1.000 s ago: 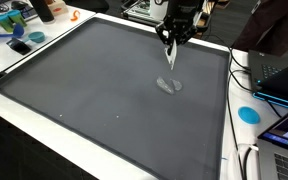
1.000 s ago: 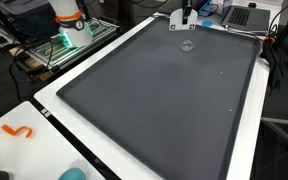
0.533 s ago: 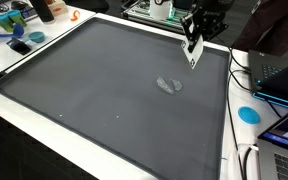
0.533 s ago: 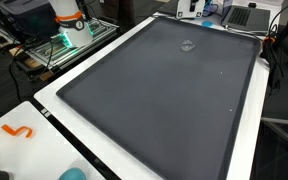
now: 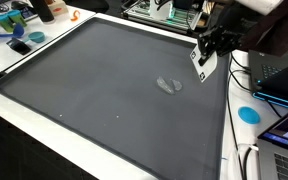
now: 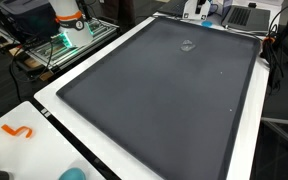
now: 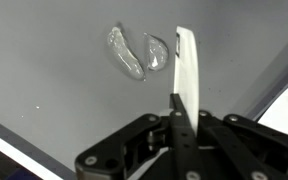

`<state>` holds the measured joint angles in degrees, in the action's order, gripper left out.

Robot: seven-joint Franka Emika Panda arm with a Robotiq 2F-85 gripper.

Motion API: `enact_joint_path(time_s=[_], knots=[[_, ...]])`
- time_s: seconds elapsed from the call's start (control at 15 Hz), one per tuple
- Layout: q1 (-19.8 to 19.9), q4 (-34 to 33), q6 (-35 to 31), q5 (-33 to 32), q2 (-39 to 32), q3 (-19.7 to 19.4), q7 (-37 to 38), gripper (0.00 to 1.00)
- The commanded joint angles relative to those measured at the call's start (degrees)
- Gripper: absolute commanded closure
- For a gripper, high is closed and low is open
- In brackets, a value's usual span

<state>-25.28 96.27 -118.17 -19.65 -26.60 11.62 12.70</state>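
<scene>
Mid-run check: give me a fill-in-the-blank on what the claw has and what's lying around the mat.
The claw is shut on a thin ____ strip.
The clear piece lies on the dark ____ mat.
The strip and the clear piece are ____ (touching or apart).
The blue disc lies ____ the mat (on or off).
Missing words: white; grey; apart; off.

No legible text; views perhaps too coarse
</scene>
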Motion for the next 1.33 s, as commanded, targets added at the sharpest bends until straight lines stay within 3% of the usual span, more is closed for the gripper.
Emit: enact_joint_path(time_s=[0.0,0.67,1.27], knots=[[-3.13,-6.08,3.65,-2.80,-4.40,-1.73,3.96,0.99],[-7.90,-14.22,8.26,-5.50,-10.24,-4.81,10.83,0.99],[-7.78,-18.24,8.81,-3.35,-13.26,-5.89,11.89,0.99]])
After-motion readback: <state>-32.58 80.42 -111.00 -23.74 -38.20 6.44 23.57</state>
